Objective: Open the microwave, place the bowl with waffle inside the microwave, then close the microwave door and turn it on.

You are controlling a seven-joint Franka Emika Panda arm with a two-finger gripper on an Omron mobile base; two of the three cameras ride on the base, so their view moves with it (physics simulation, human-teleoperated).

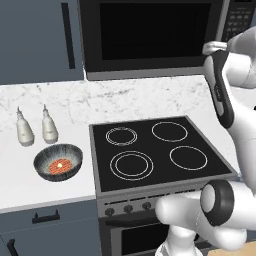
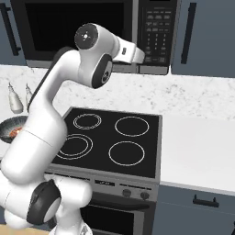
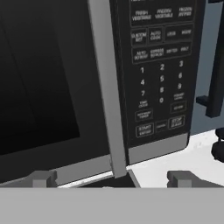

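Gripper (image 3: 111, 178) was wide open, empty — microwave door (image 3: 48, 83) stood shut straight ahead, its vert. right edge w/ frame between the fingertips.

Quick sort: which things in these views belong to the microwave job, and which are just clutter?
Job:
- black and steel-grey microwave, black glass microwave door shut, dark keypad strip
- dark speckled grey-blue bowl on the white counter
- round orange-red waffle in the bowl
- open gripper, facing the door edge

Lying about:
- two pale bottles
- black four-ring stove
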